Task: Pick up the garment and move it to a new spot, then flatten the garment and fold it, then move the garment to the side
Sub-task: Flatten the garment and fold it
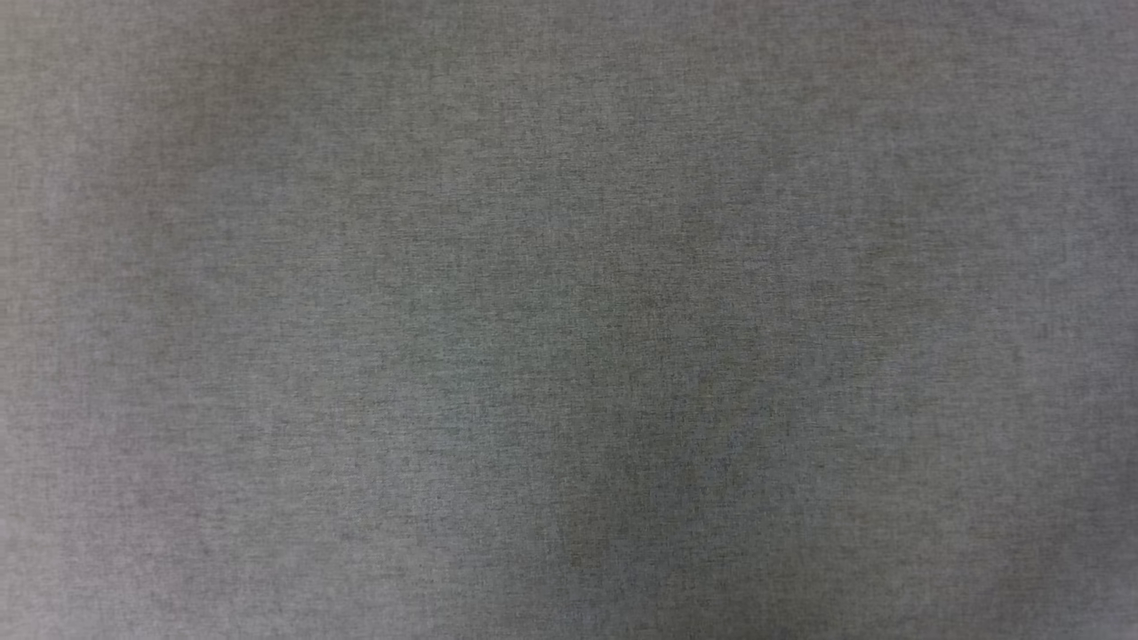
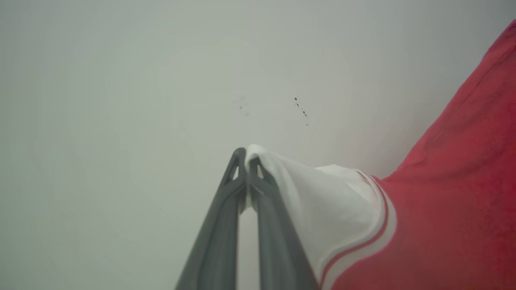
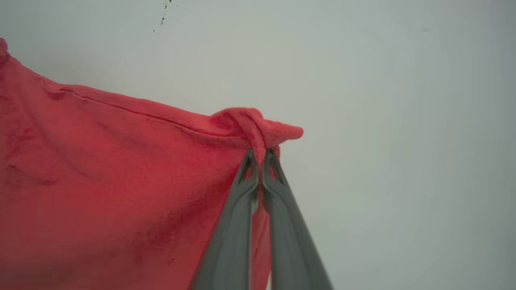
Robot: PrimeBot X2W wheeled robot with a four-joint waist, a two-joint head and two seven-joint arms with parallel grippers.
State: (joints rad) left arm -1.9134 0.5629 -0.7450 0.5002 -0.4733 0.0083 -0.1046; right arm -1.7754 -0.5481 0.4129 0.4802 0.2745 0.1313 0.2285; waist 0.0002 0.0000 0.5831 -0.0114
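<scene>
In the left wrist view my left gripper (image 2: 246, 158) is shut on the tip of the garment's white sleeve (image 2: 322, 201); the red-white stripe trim (image 2: 375, 237) and the red body (image 2: 451, 193) spread away to the right. In the right wrist view my right gripper (image 3: 260, 158) is shut on a bunched red corner of the garment (image 3: 250, 121), whose hemmed edge runs off to the upper left with the red cloth (image 3: 100, 181) below it. The letters and number are hidden.
A pale grey-white surface (image 2: 121, 100) lies behind the cloth in both wrist views, with a few small dark specks (image 2: 300, 108). The head view holds a blurred, grey woven-looking surface (image 1: 569, 320) across the whole picture.
</scene>
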